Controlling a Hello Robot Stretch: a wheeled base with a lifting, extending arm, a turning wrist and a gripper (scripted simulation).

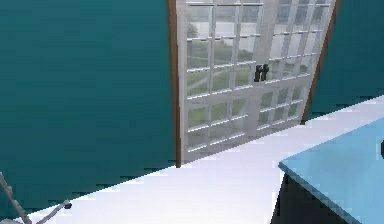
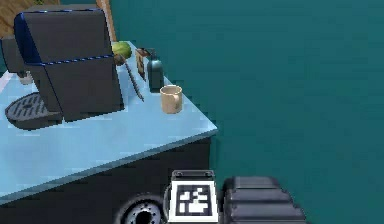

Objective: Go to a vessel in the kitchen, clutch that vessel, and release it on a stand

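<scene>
**Approach step: cup within side reach, grasp pending**

Nearest, at the arm side view's bottom edge, the gripper (image 2: pixel 141 212) appears as a dark round body left of a white marker square (image 2: pixel 195 198). Its far end cannot be made out, so neither the set of the fingers nor any load can be told.

Beyond it lies the light blue counter (image 2: pixel 110 140). The cup (image 2: pixel 172 99), tan and upright, stands near the counter's right edge, apart from the coffee machine (image 2: pixel 65 60) on the far left part. A dark canister (image 2: pixel 156 72) stands just behind the cup.

In the forward view, a counter corner is nearest, and a glazed door (image 1: pixel 250 70) stands farther off.

Judgement: the drive to the cup is nearly complete. The next move likely calls for raising the gripper above counter height, aligning it with the cup and reaching out clear of the canister.
</scene>
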